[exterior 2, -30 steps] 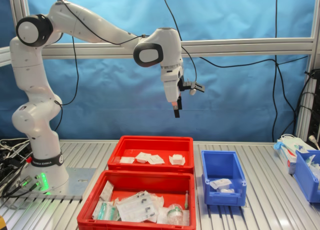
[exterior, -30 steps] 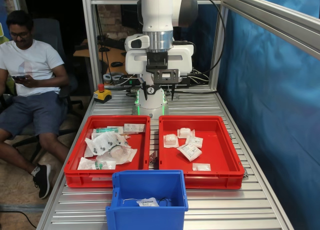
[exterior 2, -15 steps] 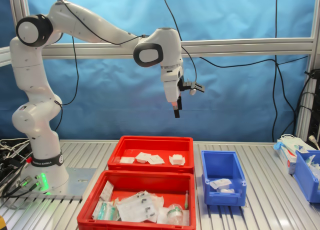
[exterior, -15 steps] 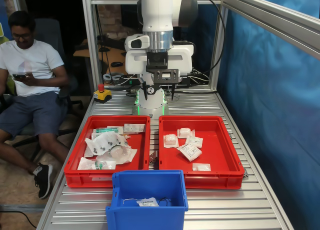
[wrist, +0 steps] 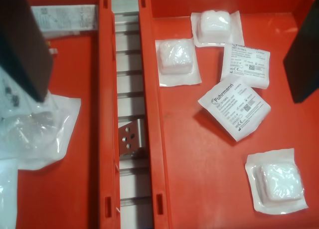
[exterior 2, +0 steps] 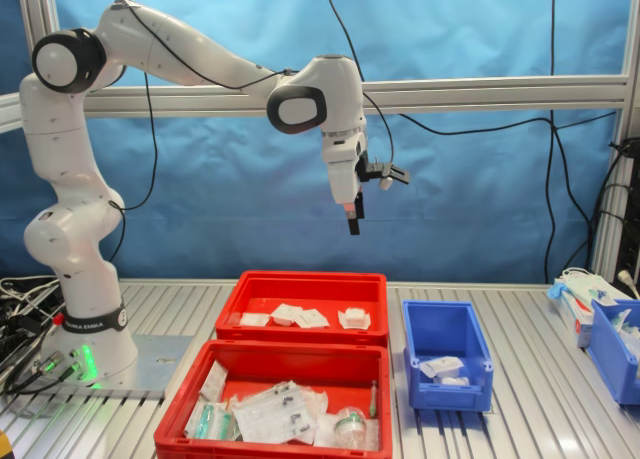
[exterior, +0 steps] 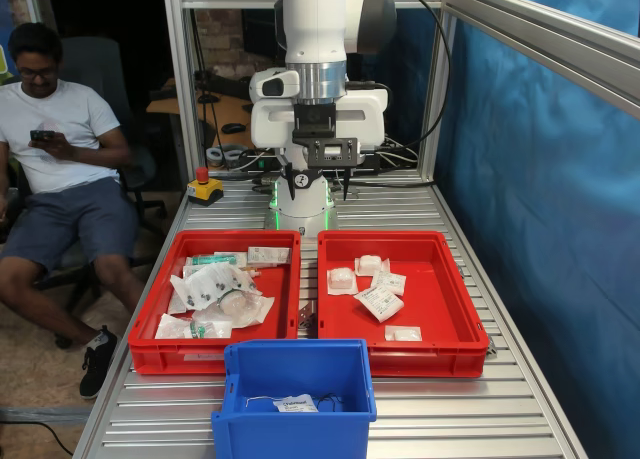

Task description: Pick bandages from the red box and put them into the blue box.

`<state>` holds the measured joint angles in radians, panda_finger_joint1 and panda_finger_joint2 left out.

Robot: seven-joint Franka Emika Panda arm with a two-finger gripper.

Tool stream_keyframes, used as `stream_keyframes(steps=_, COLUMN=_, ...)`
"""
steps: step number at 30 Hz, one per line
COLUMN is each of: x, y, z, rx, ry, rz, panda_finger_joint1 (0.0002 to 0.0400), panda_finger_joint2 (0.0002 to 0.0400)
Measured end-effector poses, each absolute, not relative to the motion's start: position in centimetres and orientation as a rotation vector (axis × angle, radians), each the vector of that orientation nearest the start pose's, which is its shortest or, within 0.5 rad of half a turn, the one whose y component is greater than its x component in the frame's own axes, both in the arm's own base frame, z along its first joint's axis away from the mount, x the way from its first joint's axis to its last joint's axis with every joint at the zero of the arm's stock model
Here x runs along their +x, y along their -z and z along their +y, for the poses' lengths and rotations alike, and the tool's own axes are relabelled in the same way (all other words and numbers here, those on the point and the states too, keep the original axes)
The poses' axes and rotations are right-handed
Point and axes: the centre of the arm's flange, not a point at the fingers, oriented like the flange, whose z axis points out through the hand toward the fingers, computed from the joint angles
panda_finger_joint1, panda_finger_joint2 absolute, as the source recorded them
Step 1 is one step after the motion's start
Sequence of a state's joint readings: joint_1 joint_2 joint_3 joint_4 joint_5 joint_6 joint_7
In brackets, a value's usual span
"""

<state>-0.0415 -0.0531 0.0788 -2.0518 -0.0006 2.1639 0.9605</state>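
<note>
The red box (exterior: 441, 291) (exterior 2: 300, 283) (wrist: 199, 169) lies at the first exterior view's right and holds several bandages (exterior: 379, 301) (exterior 2: 299, 317) (wrist: 234, 107), white square packets spread over its floor. In front of both trays stands the blue box (exterior: 297, 360) (exterior 2: 445, 329), with a white packet (exterior: 295, 403) (exterior 2: 440, 365) inside. My gripper (exterior: 317, 191) (exterior 2: 352, 223) (wrist: 162, 54) hangs high above the trays, pointing down, open and empty. In the wrist view its dark fingers (wrist: 21, 44) frame the gap between the two trays and the near bandages.
A twin red tray (exterior: 160, 351) (exterior 2: 270, 363) holds baggy clear wrappers with green-printed items. A metal bracket (wrist: 131, 138) sits in the gap between the trays. A person (exterior: 55, 169) sits at the first exterior view's left. Another blue bin (exterior 2: 612, 341) stands at the second exterior view's right.
The arm and the packets have not moved. The seated person has raised the phone and shifted his legs.
</note>
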Motion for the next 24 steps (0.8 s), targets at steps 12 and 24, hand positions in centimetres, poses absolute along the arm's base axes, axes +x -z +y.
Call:
stream_keyframes(steps=12, x=55.2, y=-47.7, z=4.9, rx=-2.769, ry=0.221, rz=1.292, panda_finger_joint1=0.04, panda_finger_joint2=0.04)
stream_keyframes(steps=24, x=55.5, y=-44.5, z=8.5, rx=-2.834, ry=0.139, rz=1.211, panda_finger_joint1=0.04, panda_finger_joint2=0.04)
